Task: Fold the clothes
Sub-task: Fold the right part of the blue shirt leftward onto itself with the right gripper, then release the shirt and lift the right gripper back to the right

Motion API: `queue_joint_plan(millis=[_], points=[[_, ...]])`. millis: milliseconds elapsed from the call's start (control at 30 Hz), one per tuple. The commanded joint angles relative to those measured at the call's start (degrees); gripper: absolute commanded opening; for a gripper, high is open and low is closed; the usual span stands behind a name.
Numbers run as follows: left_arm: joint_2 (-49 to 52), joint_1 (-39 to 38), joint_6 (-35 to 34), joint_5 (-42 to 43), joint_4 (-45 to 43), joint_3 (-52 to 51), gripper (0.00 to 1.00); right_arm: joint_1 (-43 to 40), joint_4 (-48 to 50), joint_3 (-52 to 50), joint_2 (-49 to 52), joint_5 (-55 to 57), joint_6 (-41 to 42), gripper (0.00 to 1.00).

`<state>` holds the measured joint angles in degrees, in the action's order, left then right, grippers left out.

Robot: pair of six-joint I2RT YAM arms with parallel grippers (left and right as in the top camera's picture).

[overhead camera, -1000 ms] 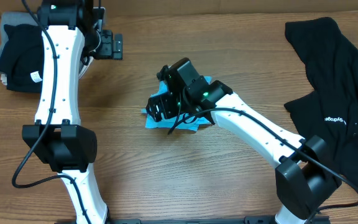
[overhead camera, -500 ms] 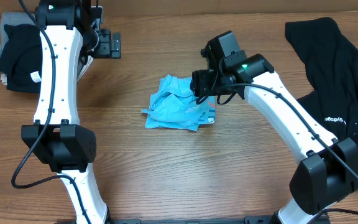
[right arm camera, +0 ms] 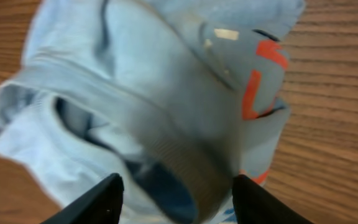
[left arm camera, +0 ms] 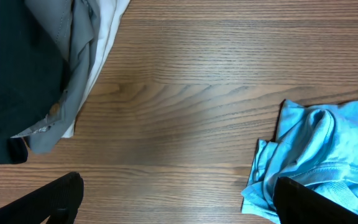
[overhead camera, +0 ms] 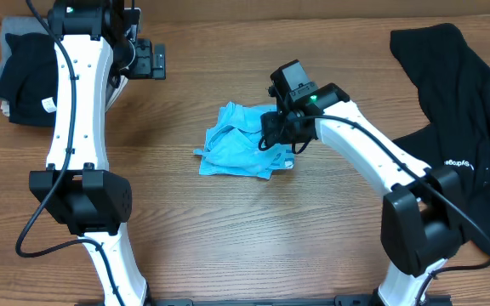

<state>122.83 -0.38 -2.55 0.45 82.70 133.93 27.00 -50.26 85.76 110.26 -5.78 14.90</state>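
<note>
The sky-blue T-shirt lies crumpled in a heap at the middle of the table. My right gripper hovers low over its right edge, open, with the ribbed collar and a red-orange mark between and ahead of the jaws; the right wrist view is blurred. The shirt fills that view. My left gripper is open and empty at the back left, well apart from the shirt. In the left wrist view the jaws are over bare wood, with the shirt at the right.
A large black T-shirt with small white text is spread at the right of the table. A stack of folded black, grey and beige garments sits at the back left and shows in the left wrist view.
My right gripper left the shirt's left part, swung up and to the right, then came back down over the shirt's right edge. The left arm has not moved.
</note>
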Motion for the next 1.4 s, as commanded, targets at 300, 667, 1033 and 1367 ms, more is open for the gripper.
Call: queue_joint_plan(millis=[300,667,1033,1367], points=[[0.6,0.2,1.3,0.6,-0.7,1.2,1.00,0.1,3.5,3.8,1.2,-1.7,0.1,0.04],[0.6,0.2,1.3,0.7,-0.9,1.2,1.00,7.4,15.8,6.2,4.2,-5.5,3.3,0.04],[0.6,0.2,1.3,0.7,-0.1,1.2,1.00,8.9,16.1,6.3,3.7,-7.2,4.9,0.70],[0.6,-0.5,5.5,15.4,4.3,-3.6,1.00,-7.3,6.4,7.9,-11.7,-7.4,5.0,1.00]])
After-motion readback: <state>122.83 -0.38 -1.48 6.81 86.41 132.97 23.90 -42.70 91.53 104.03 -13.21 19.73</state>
